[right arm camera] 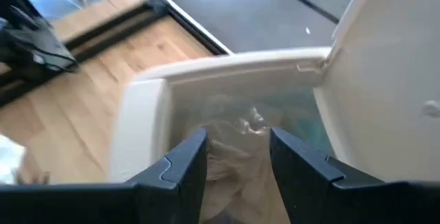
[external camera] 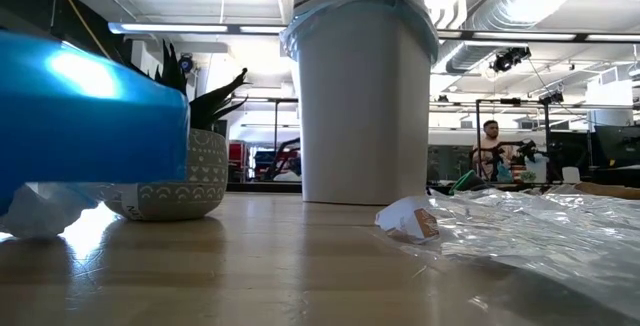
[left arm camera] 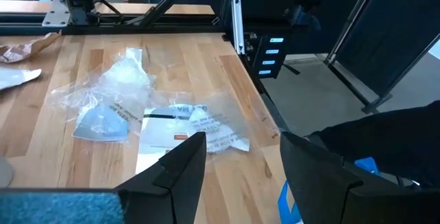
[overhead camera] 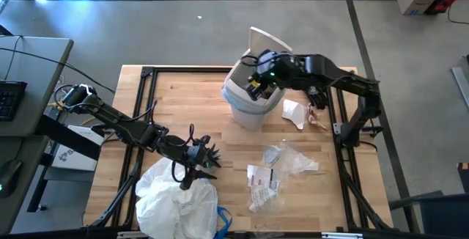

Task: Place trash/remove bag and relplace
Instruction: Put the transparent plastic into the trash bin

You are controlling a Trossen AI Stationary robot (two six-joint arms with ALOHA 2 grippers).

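Note:
The white bin (overhead camera: pixel 249 103) stands at the table's far middle with its lid (overhead camera: pixel 265 42) swung up. A thin light-blue bag lines it and folds over its rim (external camera: pixel 360 18). My right gripper (right arm camera: pixel 237 157) hangs open just above the bin's mouth, nothing between its fingers. Crumpled brown paper trash (right arm camera: pixel 237 145) lies inside the liner below it. My left gripper (left arm camera: pixel 240 172) stands open at the near left beside the small potted plant (overhead camera: pixel 209 155), holding nothing. On the table lie loose trash: white paper (overhead camera: pixel 294 113), brown paper (overhead camera: pixel 317 119) and clear wrappers (overhead camera: pixel 292 158).
A big whitish crinkled plastic bag (overhead camera: pixel 179 204) with a blue strip lies at the near left edge, under my left arm. More wrappers and printed paper (overhead camera: pixel 262 184) lie near the middle. A black frame (overhead camera: pixel 341 133) runs along the table's edges. A person (external camera: pixel 490 144) is far off in the room.

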